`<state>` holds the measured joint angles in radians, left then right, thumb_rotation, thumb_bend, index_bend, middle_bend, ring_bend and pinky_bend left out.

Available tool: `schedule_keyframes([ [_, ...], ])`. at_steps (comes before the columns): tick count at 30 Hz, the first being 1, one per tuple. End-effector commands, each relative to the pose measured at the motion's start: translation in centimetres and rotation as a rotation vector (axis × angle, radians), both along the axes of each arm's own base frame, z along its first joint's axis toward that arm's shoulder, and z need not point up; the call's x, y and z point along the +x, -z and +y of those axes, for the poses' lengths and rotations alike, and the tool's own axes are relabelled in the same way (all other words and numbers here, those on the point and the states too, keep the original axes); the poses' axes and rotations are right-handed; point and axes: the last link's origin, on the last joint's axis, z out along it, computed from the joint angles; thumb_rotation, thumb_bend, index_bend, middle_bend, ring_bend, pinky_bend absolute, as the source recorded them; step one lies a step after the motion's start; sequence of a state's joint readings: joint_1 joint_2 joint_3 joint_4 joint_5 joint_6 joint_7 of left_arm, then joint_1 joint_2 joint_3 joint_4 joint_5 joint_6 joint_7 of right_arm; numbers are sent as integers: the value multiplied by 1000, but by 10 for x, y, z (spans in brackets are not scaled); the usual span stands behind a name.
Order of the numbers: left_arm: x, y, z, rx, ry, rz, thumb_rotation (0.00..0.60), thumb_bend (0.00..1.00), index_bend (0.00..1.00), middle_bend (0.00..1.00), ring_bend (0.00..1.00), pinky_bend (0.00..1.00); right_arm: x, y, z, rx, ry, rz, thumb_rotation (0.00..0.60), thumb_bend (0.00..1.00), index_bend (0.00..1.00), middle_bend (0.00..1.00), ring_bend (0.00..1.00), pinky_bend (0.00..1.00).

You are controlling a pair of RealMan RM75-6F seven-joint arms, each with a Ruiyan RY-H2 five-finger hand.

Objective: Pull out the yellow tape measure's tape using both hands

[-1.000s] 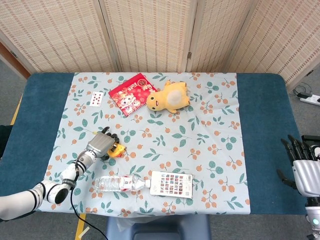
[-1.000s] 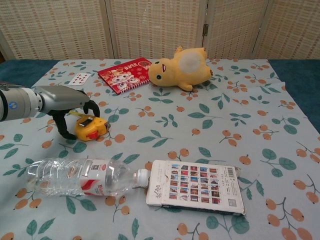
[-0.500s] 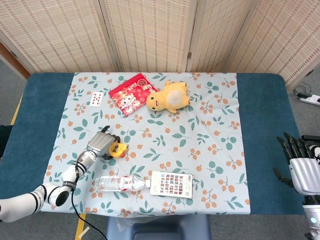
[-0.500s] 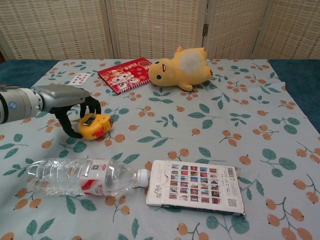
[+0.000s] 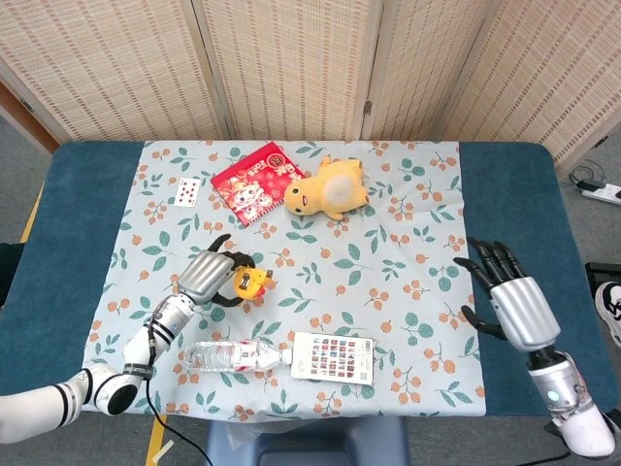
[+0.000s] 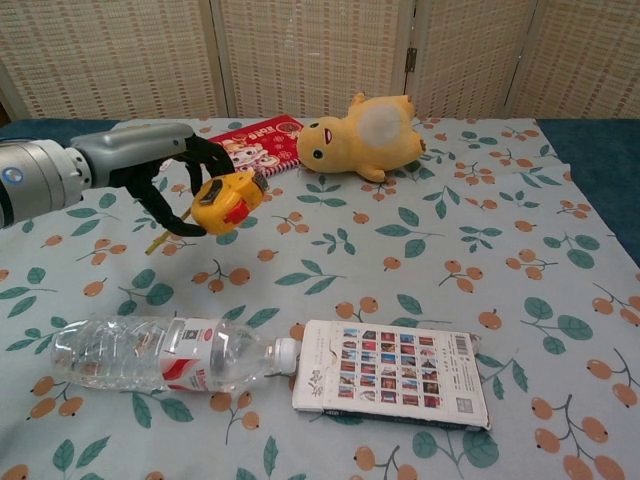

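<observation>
Landmark: the plastic water bottle [image 5: 236,356] [image 6: 165,355], lying on its side at the near edge of the floral tablecloth [image 5: 408,243] [image 6: 450,260].
Yellow tape measure: [image 5: 250,282] [image 6: 224,201] raised off the cloth, above and beyond the bottle, toward the far side of the table; its red patch faces the chest camera.
Left hand: [image 5: 209,277] [image 6: 165,170] holds the tape measure, fingers curled around the case from above and behind, thumb beneath it.
Strap: a thin yellow strap [image 6: 160,239] hangs from under the case toward the cloth.
Right hand: [image 5: 509,301] seen only from the head camera, well to the right of the bottle, past the cloth's right edge; fingers spread apart, holding nothing.
Card box: a flat box with a grid of small pictures [image 5: 334,357] [image 6: 392,373] touches the bottle's cap end.
Plush toy: the yellow plush [image 5: 327,188] [image 6: 368,134] lies far beyond the bottle, just beside a red packet [image 5: 251,182] [image 6: 250,147].
Playing card: [image 5: 187,191] [image 6: 159,157] lies left of the red packet.
</observation>
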<state>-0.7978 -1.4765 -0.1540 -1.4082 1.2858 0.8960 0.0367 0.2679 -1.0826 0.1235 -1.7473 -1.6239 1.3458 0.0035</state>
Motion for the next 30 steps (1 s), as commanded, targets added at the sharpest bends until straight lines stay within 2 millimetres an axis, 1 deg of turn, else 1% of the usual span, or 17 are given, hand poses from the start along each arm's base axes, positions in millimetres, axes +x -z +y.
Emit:
schedule_keyframes([
  [1, 17, -3, -8, 9, 30, -32, 600, 296, 550, 478, 447, 60, 31, 19, -15, 71, -64, -36, 600, 355, 267, 10, 0, 0],
  [5, 37, -3, -15, 6, 53, -62, 600, 296, 551, 479, 449, 60, 60, 38, -33, 166, -71, -104, 600, 355, 320, 0, 0, 0],
  [7, 45, -2, -18, 8, 62, -72, 600, 297, 552, 480, 450, 60, 70, 45, -40, 192, -72, -108, 600, 355, 346, 0, 0, 0],
  [11, 60, 1, -22, 15, 83, -87, 600, 297, 553, 482, 451, 60, 89, 62, -52, 244, -68, -137, 600, 355, 351, 0, 0, 0],
  [14, 69, 4, -24, 25, 96, -94, 600, 297, 555, 483, 456, 60, 100, 73, -59, 289, -56, -173, 600, 355, 365, 0, 0, 0],
  [17, 75, 9, -26, 31, 108, -93, 600, 297, 556, 484, 458, 59, 109, 83, -65, 327, -48, -195, 600, 355, 373, 0, 0, 0],
  [23, 78, 17, -27, 32, 112, -87, 600, 298, 558, 487, 459, 59, 126, 100, -72, 365, -55, -214, 600, 355, 392, 0, 0, 0],
  [30, 79, 18, -30, 43, 115, -97, 600, 298, 559, 488, 460, 57, 134, 107, -77, 376, -47, -224, 600, 355, 415, 0, 0, 0],
])
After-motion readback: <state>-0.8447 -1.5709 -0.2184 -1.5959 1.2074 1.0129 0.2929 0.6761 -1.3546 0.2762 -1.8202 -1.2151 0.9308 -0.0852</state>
